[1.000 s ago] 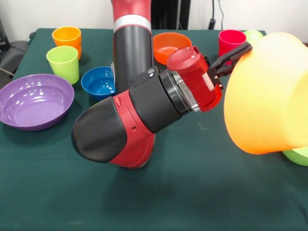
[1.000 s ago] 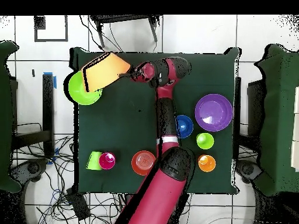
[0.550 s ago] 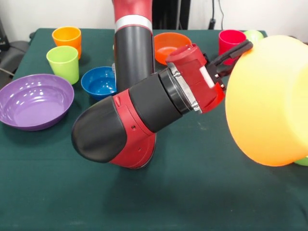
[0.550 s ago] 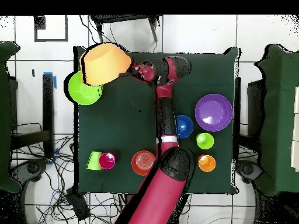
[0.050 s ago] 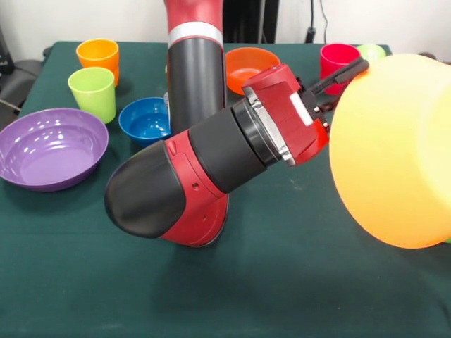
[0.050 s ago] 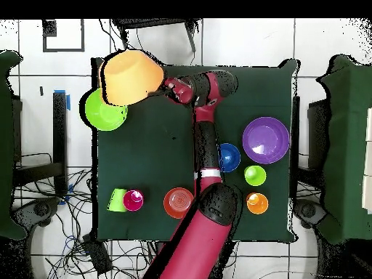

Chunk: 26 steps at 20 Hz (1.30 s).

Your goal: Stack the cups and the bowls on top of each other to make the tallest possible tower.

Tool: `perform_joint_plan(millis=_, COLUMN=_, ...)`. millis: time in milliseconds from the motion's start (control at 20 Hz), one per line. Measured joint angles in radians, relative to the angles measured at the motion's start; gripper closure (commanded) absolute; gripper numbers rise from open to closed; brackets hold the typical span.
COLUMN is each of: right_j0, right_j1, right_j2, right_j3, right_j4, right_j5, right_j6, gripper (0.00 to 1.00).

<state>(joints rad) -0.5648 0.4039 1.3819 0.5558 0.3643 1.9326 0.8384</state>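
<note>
Bright, even overhead lighting; soft, faint shadows on the green tablecloth [image 5: 296, 282]. Mild glare on the arm's black shell [image 5: 144, 193] and the purple bowl [image 5: 49, 148]. Orange-yellow bowl [image 5: 394, 148] slightly blurred.

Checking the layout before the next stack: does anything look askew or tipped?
The orange-yellow bowl is held tilted in the gripper, bottom outward. A green cup seems to lie on its side beside the red cup.

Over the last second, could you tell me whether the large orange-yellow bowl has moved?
Yes. In the overhead view the orange-yellow bowl has turned mouth-down, covering less of the large green bowl.
</note>
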Motion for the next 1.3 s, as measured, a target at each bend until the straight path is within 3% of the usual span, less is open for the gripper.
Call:
perform_joint_plan(millis=100, right_j0=0.0, right_j1=0.0, right_j2=0.0, right_j3=0.0, right_j4=0.0, right_j5=0.004, right_j6=0.0, gripper=1.0)
perform_joint_plan(millis=150, right_j0=0.0, right_j1=0.0, right_j2=0.0, right_j3=0.0, right_j4=0.0, right_j5=0.008, right_j6=0.0, gripper=0.0)
perform_joint_plan(millis=1300, right_j0=0.0, right_j1=-0.003, right_j2=-0.001, right_j3=-0.001, right_j4=-0.019, right_j5=0.019, right_j6=0.0, gripper=0.0)
